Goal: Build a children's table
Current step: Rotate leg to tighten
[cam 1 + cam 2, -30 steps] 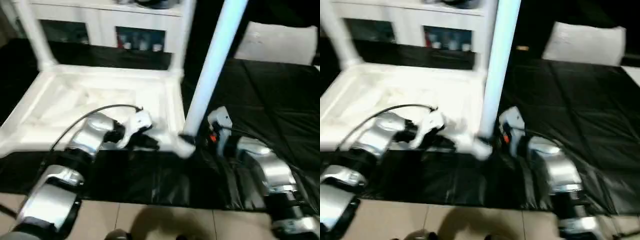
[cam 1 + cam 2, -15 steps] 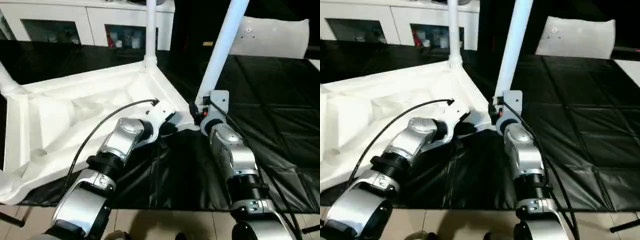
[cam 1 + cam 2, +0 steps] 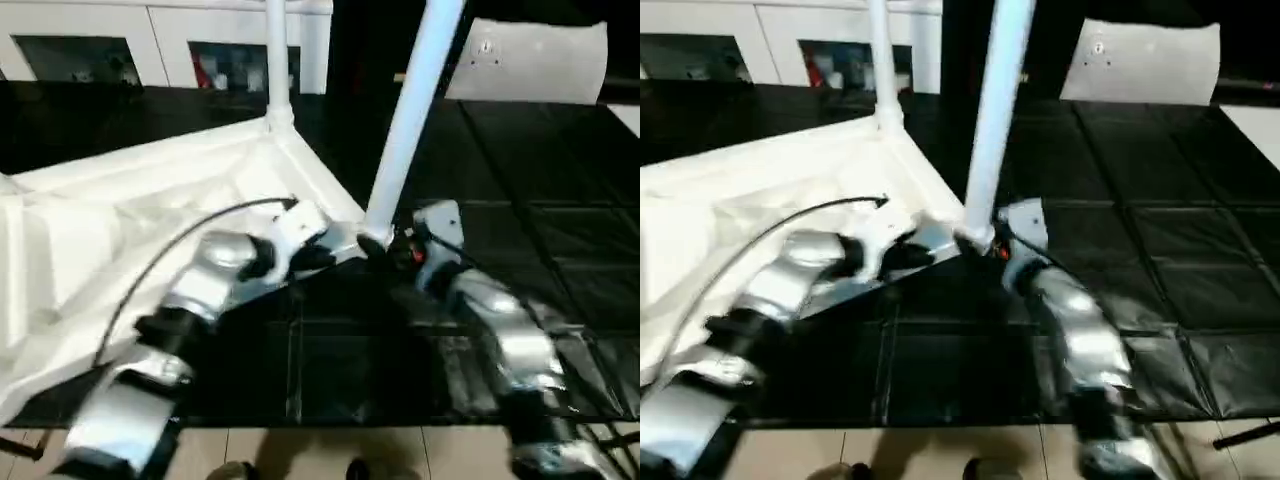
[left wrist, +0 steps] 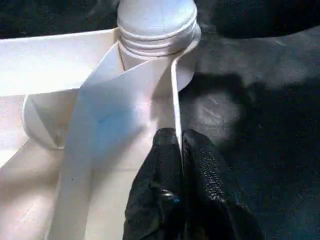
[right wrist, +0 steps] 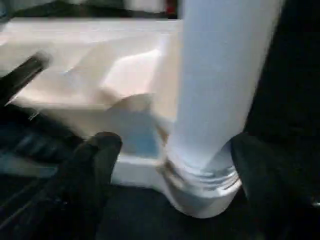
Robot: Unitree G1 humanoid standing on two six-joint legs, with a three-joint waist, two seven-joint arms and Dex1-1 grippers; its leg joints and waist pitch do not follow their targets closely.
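The white tabletop [image 3: 120, 230] lies upside down on the black mat, ribbed side up. One white leg [image 3: 405, 120] stands upright in its near-right corner socket [image 4: 156, 30]. A second leg [image 3: 275, 60] stands in the far corner. My left gripper [image 3: 318, 252] is shut on the tabletop's thin rim wall [image 4: 175, 90] just beside that near socket, its fingers [image 4: 167, 155] pinching the wall. My right gripper [image 5: 175, 145] is open at the foot of the near leg [image 5: 220, 85]. One finger [image 5: 95, 160] stands on each side of the leg, clear of it.
A white cabinet with glass doors [image 3: 150, 40] lines the back. A flat white sheet with a small hole [image 3: 530, 60] leans at the back right. The black mat [image 3: 560, 200] stretches away to the right, and tan floor [image 3: 300, 455] borders its near edge.
The whole picture has shifted, so the camera moved. The leg stays upright in its socket and the left gripper keeps its place on the rim. The right forearm now slants in from lower right.
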